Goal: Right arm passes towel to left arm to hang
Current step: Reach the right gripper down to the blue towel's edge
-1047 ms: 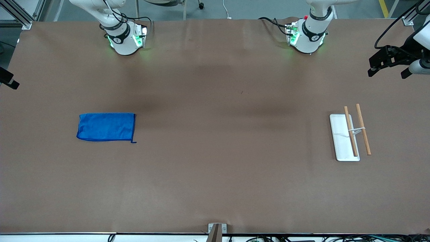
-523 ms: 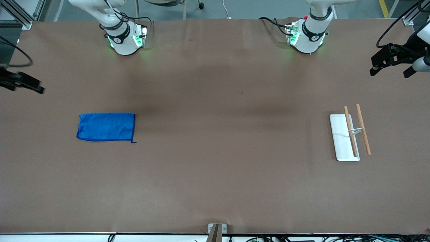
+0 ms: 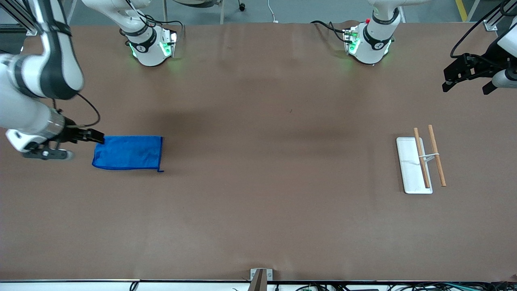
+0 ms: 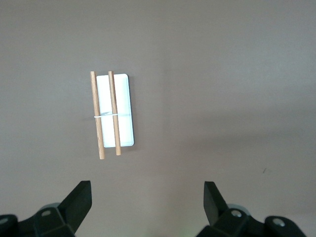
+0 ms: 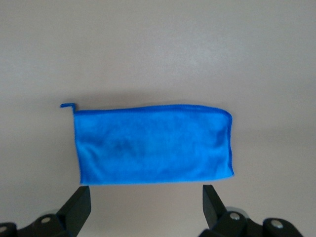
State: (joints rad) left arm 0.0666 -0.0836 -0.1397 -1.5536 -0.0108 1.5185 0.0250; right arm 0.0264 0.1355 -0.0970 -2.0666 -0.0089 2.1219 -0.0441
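Observation:
The bright blue towel (image 3: 127, 152) lies flat on the brown table toward the right arm's end, its short loop (image 3: 160, 170) at a corner. It fills the middle of the right wrist view (image 5: 153, 144), with the loop (image 5: 67, 105) at a corner. My right gripper (image 3: 96, 138) is open and empty, hovering well above the towel's long edge on the arm bases' side, not touching it; its jaws (image 5: 145, 198) stand wide apart. My left gripper (image 3: 447, 82) is open and empty, held in the air at the left arm's end of the table (image 4: 146, 195).
A towel rack (image 3: 421, 161) with a white base and two wooden rods stands toward the left arm's end; the left wrist view shows it (image 4: 112, 113) from above. The two green-lit arm bases (image 3: 150, 46) (image 3: 368, 44) stand along the table's robot edge.
My right arm has swung in from the table's end and brought its gripper part way down over the towel's long edge. The left gripper has barely shifted. The towel has not moved.

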